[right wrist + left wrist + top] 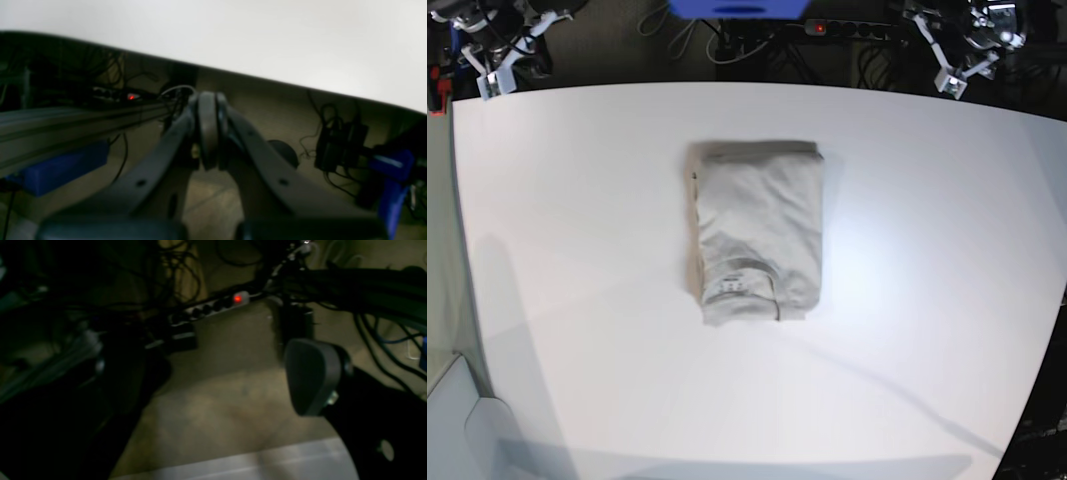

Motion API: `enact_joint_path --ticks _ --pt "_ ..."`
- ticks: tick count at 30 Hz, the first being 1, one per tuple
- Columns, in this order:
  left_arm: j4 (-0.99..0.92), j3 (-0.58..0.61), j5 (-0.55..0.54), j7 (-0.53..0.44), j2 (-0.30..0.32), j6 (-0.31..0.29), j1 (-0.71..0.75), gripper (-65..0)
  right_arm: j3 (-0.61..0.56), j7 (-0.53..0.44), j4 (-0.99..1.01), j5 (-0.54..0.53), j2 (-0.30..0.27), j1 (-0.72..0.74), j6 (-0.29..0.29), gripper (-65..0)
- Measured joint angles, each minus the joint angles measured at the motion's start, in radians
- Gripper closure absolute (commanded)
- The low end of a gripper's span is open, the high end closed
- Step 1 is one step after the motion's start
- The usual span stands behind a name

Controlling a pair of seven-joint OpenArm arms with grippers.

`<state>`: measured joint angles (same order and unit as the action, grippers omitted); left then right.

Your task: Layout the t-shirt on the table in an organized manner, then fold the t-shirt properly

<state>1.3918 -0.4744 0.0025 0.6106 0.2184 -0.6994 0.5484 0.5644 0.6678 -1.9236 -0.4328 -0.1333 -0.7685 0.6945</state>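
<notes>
A: Where is the t-shirt (757,232)?
B: Folded, lying in the middle of the worktop (577,250).
A: The end effectors?
B: Left end effector (213,373) spread wide, right end effector (208,130) closed, both holding nothing.

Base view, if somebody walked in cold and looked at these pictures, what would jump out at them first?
The t-shirt, folded into a neat grey-beige rectangle near the middle of the white table, its white neck label facing up at the near end. Neither arm is near it: both sit off the far edge. In the wrist views, the right gripper is pinched shut and the left gripper is open above a dim floor where a power strip's red light glows.
</notes>
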Motion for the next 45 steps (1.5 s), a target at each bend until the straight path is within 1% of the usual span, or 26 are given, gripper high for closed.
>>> enact_joint_path --ticks 3,5,9,10,12,15,17,19,20,21,23,24,26,29,32,33,35,37,40,41,45 --pt "-0.090 0.037 0.002 -0.064 -0.006 0.000 0.000 -65.0 0.003 0.000 0.000 0.001 0.001 0.001 0.000 0.0" --pt "-0.138 0.074 0.009 -0.085 -0.016 0.007 0.002 -65.0 0.011 0.004 0.000 0.002 0.001 0.005 0.000 0.0" --pt "-0.231 0.149 0.000 -0.164 -0.018 0.007 -0.002 -65.0 0.011 0.008 0.001 0.003 0.015 0.011 0.000 0.0" --pt "-0.281 0.159 -0.001 -0.169 -0.019 0.006 -0.021 -65.0 0.012 0.020 0.001 0.007 0.017 0.024 0.000 0.0" --pt "-0.404 0.181 0.012 -0.154 -0.016 0.007 -0.077 -65.0 0.013 0.007 0.004 -0.002 0.029 0.043 0.000 0.0" --pt "-0.637 0.183 -0.004 -0.182 -0.013 0.006 -0.206 -65.0 0.011 0.008 0.055 -0.003 0.041 0.064 0.000 0.0" --pt "-0.794 0.184 0.003 -0.185 -0.009 0.015 -0.291 -65.0 0.022 0.011 0.103 0.000 0.042 0.072 0.000 0.0" --pt "-0.895 0.188 0.016 -0.259 -0.001 0.023 -0.346 -65.0 0.048 -0.005 0.161 -0.003 0.044 0.077 0.000 0.0" --pt "-0.933 0.200 0.034 -0.302 0.003 0.042 -0.364 -65.0 0.063 -0.010 0.201 -0.011 0.043 0.081 0.000 0.0" --pt "-0.952 0.212 0.068 -0.325 0.003 0.071 -0.375 -65.0 0.077 -0.014 0.250 -0.011 0.042 0.081 0.001 0.0" --pt "-0.965 0.218 0.089 -0.360 0.000 0.113 -0.376 -65.0 0.102 -0.011 0.362 0.002 0.039 0.092 -0.002 0.0" --pt "-0.966 0.222 0.105 -0.373 -0.001 0.133 -0.374 -65.0 0.109 -0.034 0.435 0.002 0.035 0.107 -0.006 0.0" --pt "-0.968 0.221 0.106 -0.372 -0.005 0.177 -0.374 -65.0 0.110 -0.124 0.586 -0.010 0.021 0.130 -0.004 0.0" --pt "-0.967 0.219 0.106 -0.378 -0.023 0.208 -0.375 -65.0 0.078 -0.239 0.807 -0.001 -0.038 0.177 -0.008 0.0" --pt "-0.973 0.221 0.106 -0.380 -0.049 0.238 -0.377 -65.0 -0.001 -0.375 1.052 -0.017 -0.100 0.237 -0.007 0.0" --pt "-0.973 0.221 0.106 -0.380 -0.062 0.247 -0.376 -65.0 -0.032 -0.400 1.130 0.000 -0.112 0.266 -0.011 0.0" --pt "-0.977 0.220 0.106 -0.380 -0.087 0.262 -0.373 -65.0 -0.108 -0.491 1.286 -0.002 -0.132 0.319 -0.009 0.0" --pt "-0.978 0.221 0.106 -0.379 -0.106 0.281 -0.372 -65.0 -0.174 -0.569 1.422 -0.006 -0.138 0.376 -0.011 0.0" --pt "-0.979 0.221 0.107 -0.376 -0.126 0.287 -0.372 -65.0 -0.276 -0.644 1.556 -0.011 -0.132 0.449 -0.012 0.0" --pt "-0.979 0.218 0.106 -0.377 -0.134 0.289 -0.372 -65.0 -0.313 -0.656 1.582 -0.010 -0.129 0.466 -0.012 0.0" --pt "-0.979 0.214 0.103 -0.379 -0.166 0.289 -0.372 -65.0 -0.417 -0.692 1.601 -0.012 -0.078 0.488 -0.011 0.0"
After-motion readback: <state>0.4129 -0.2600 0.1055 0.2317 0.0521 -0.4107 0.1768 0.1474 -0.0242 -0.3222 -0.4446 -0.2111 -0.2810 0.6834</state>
